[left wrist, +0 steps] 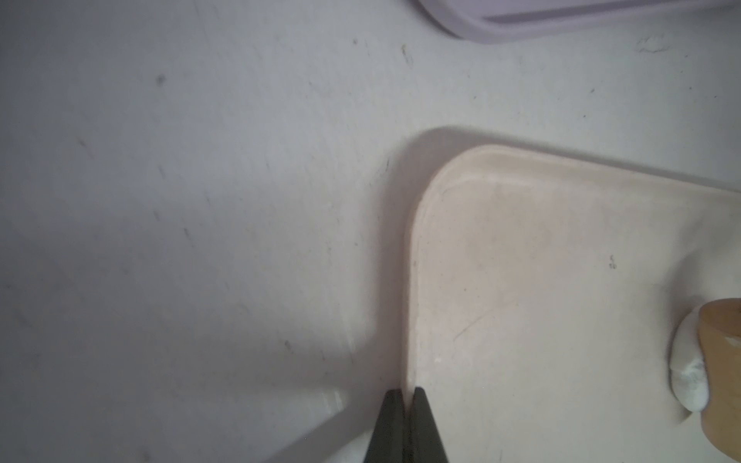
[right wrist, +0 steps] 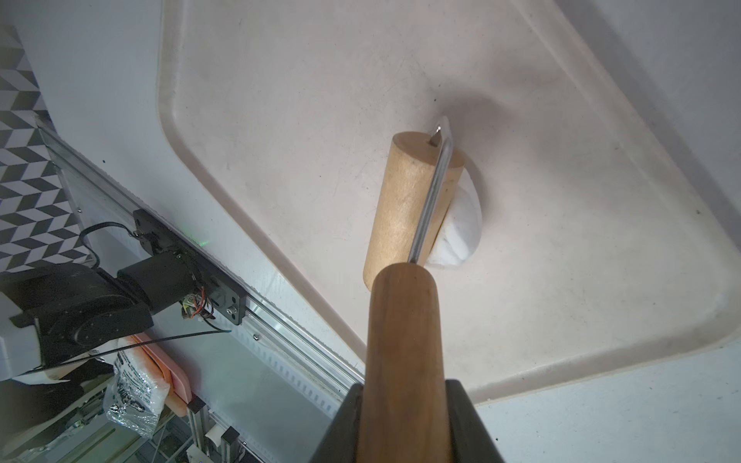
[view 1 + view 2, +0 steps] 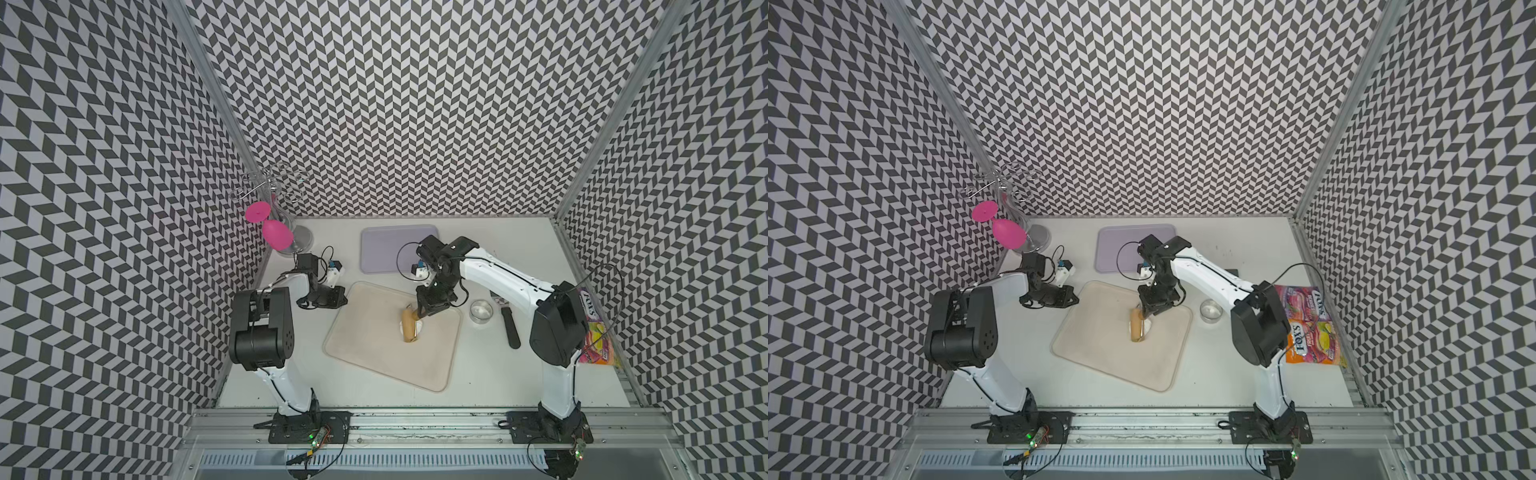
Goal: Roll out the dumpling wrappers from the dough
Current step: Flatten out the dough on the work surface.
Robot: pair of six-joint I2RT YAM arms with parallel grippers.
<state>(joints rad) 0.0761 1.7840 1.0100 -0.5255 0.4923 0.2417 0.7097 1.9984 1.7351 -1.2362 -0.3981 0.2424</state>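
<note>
**Holding the roller on the dough**

The right gripper (image 2: 403, 401) is clamped on the brown wooden handle (image 2: 403, 340) of the roller (image 2: 409, 204). One black finger sits on each side of the handle. A metal bar joins the handle to the light wood drum.

The drum lies on top of the dough (image 2: 461, 228). The dough is a small white lump with folds in it. It peeks out from under one side of the drum. It sits on the beige tray (image 3: 374, 353), in the far half, closer to the right arm's side. In both top views the drum hides most of the dough.

The left gripper (image 1: 407, 395) is closed on the beige tray's rim. Its two dark tips are on either side of the rim near a corner. It is well apart from the dough.

A purple tray (image 3: 386, 249) lies behind the beige one. A metal ring (image 3: 481, 311) stands on the table just right of the beige tray. A tool with a black handle (image 3: 510, 328) lies beside the ring. A candy bag (image 3: 1308, 328) lies at the right wall. A pink glass (image 3: 276, 232) hangs upside down on a wire rack (image 3: 270, 187) in the far left corner.
</note>
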